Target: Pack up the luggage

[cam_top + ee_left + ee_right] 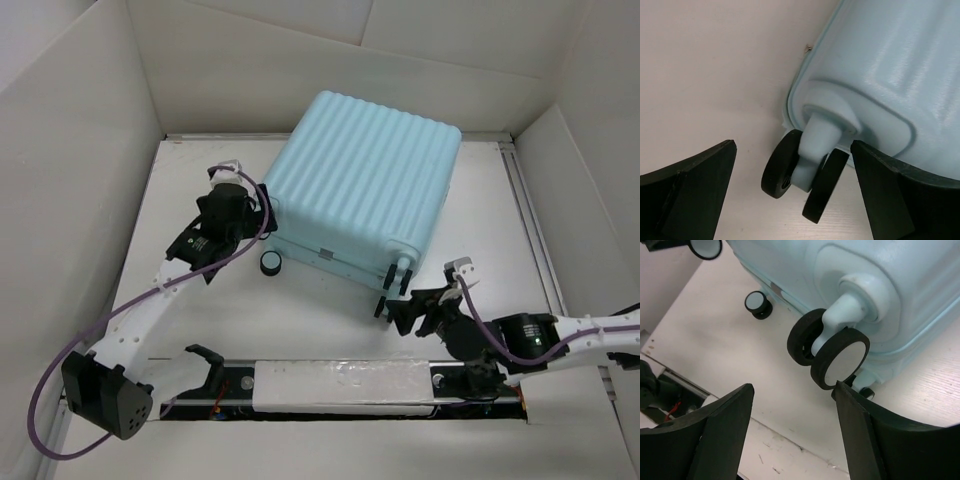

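Pale aqua ribbed hard-shell luggage (365, 180) lay shut; left gripper (792, 150) and right gripper (794, 387), both spread, faced black casters (840, 362), seemingly to reposition it.

A flat white desk with a faint wood grain (300, 320) sits inside plain white board walls (70, 150) that rise on the left, back and right. A pale metal rail (528, 215) runs along the desk's right edge. Light is even and soft, shadows faint.
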`<state>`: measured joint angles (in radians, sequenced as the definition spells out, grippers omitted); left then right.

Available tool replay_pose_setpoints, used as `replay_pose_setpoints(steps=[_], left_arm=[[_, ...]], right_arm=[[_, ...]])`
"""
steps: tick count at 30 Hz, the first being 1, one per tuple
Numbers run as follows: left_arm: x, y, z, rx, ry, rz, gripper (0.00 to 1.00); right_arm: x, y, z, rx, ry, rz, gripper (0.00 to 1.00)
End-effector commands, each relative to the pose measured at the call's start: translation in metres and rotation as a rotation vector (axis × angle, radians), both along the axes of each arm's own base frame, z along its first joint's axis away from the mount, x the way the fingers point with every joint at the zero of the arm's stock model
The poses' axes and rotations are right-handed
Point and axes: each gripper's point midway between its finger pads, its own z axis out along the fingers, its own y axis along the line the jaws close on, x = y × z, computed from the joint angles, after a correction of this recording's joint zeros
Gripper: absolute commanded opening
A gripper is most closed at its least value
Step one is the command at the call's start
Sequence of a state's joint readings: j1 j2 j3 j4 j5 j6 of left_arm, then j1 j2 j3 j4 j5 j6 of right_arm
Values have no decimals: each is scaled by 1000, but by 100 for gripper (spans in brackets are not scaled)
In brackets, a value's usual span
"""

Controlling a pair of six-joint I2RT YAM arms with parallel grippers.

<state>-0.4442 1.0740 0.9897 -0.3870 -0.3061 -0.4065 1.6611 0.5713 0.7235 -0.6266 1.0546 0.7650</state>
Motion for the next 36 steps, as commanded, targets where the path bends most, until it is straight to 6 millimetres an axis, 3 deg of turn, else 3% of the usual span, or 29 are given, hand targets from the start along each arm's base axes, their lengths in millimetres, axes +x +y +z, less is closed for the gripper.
replay_pose_setpoints(steps=[1, 5, 9, 14, 15, 18, 19, 22, 23, 26, 30, 32, 35, 36], left_arm=[[11, -20, 25, -17, -90, -132, 97], [20, -31, 22, -8, -71, -183, 92], [18, -48, 12, -52, -46, -264, 77], [17, -56, 11, -101, -57, -282, 18], [18, -59, 13, -117, -62, -287, 1], [10, -61, 20, -197, -89, -267, 0], [5, -60, 10, -215, -79, -255, 0], [-5, -64, 16, -320, -115, -243, 0], [-11, -64, 1, -332, -93, -245, 0], [-19, -62, -5, -370, -102, -229, 0], [-38, -61, -32, -401, -62, -233, 0], [-42, -63, -29, -419, -83, -244, 0], [-47, -65, -29, -422, -88, -256, 0], [-49, -68, -26, -426, -94, -269, 0]], right_arm=[[7, -10, -12, -25, 5, -71, 72], [14, -24, -12, -6, 19, -117, 72], [21, -44, -7, 71, 28, -172, 72], [29, -65, 12, 91, 3, -205, 60], [29, -69, 11, 66, 2, -205, 56], [30, -72, 15, 60, 1, -216, 52], [30, -71, 14, 51, 1, -216, 47], [30, -70, 20, 22, -1, -216, 46], [30, -70, 22, 13, -1, -216, 46], [30, -70, 34, -24, -9, -213, 46], [32, -68, 46, -90, -20, -218, 59], [35, -67, 56, -105, -29, -235, 67], [35, -48, 67, -168, -39, -215, 72], [36, -25, 64, -233, -39, -196, 75]])
